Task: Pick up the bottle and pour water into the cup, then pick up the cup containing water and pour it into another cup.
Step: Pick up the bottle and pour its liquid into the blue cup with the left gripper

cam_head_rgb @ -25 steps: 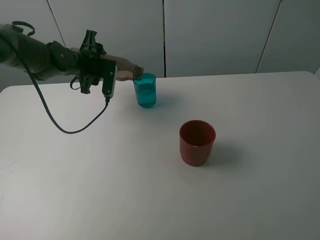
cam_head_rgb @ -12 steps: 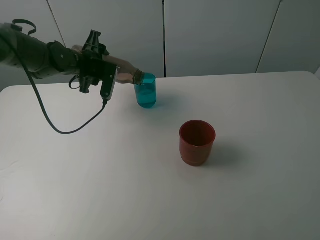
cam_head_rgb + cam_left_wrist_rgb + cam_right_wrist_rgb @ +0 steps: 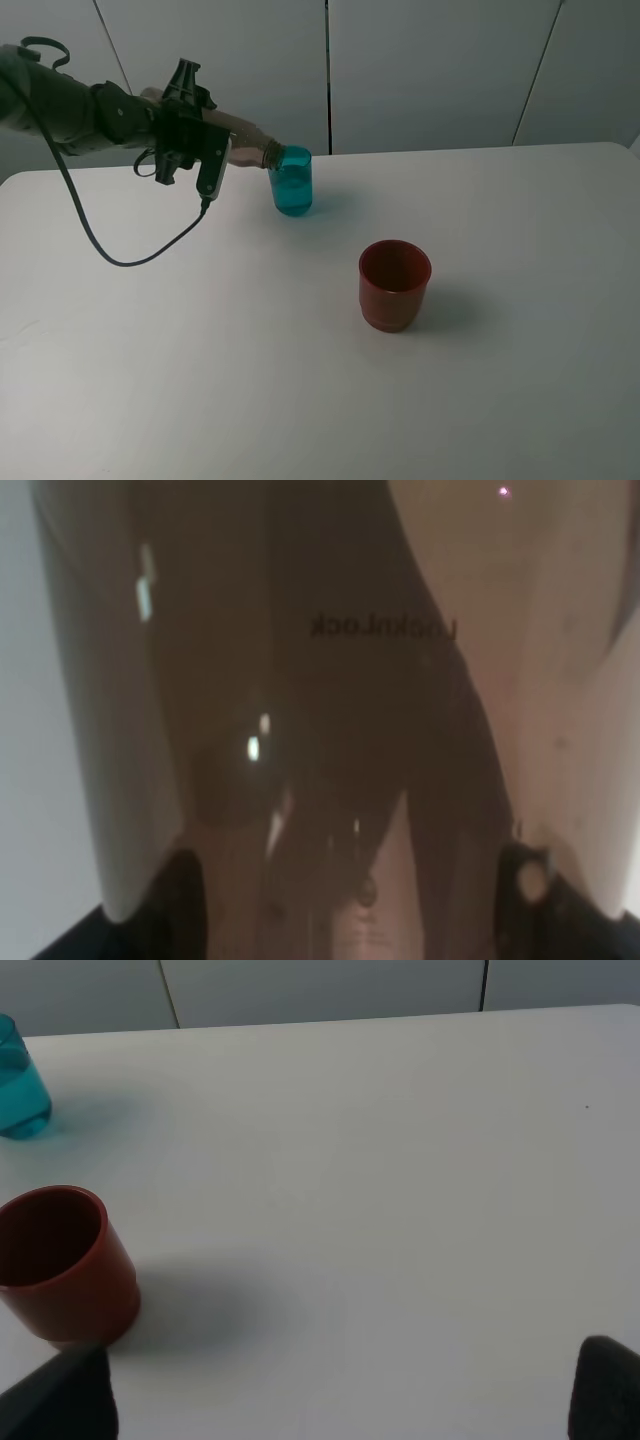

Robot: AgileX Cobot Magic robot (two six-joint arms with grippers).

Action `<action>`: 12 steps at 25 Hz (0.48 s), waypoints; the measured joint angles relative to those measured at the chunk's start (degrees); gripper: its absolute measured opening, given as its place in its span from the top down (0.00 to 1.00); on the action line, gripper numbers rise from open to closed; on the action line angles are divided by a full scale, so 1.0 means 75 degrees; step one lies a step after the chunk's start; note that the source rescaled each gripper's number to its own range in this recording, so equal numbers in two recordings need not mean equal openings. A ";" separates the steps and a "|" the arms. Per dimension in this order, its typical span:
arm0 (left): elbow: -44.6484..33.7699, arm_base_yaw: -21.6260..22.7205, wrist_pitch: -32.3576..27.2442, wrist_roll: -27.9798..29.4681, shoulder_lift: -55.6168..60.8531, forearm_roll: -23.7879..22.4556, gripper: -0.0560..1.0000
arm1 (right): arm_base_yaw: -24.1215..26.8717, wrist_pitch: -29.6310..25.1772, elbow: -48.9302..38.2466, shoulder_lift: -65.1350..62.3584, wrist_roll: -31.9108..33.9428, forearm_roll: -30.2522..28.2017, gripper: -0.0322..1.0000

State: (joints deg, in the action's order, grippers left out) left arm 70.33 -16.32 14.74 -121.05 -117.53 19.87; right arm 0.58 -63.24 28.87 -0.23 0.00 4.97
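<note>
My left gripper (image 3: 213,152) is shut on the bottle (image 3: 250,140), a clear grey-tinted one held tilted, its open neck down at the left rim of the cup (image 3: 292,185). That teal cup stands upright at the back of the table with water in it. In the left wrist view the bottle (image 3: 300,730) fills the frame. The squat red cup (image 3: 394,285) stands in front and to the right, apart from both. The right wrist view shows the red cup (image 3: 60,1260) and the teal cup (image 3: 20,1090) ahead of my right gripper (image 3: 335,1392), open and holding nothing.
A black cable (image 3: 130,255) hangs from the left arm down toward the white table (image 3: 300,400). Grey wall panels (image 3: 430,70) rise behind the table's back edge. The right arm is out of the high view.
The left gripper has hardly moved with the bottle, so its neck still sits at the cup's left rim. The cups have not moved.
</note>
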 joint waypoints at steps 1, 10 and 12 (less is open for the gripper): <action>0.0000 0.0015 0.0013 0.0000 0.0000 -0.0014 0.94 | 0.0000 0.0000 0.0000 0.0000 0.0000 0.0000 0.05; 0.0000 0.0109 0.0192 0.0000 0.0000 -0.0146 0.94 | 0.0000 0.0000 0.0000 0.0000 0.0000 0.0000 0.05; 0.0000 0.0109 0.0225 0.0000 0.0000 -0.0198 0.94 | 0.0000 0.0000 0.0000 0.0000 -0.0053 0.0000 0.05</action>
State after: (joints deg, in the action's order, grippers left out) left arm 70.33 -15.50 16.43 -121.05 -117.53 18.39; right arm 0.58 -63.24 28.87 -0.23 -0.39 4.97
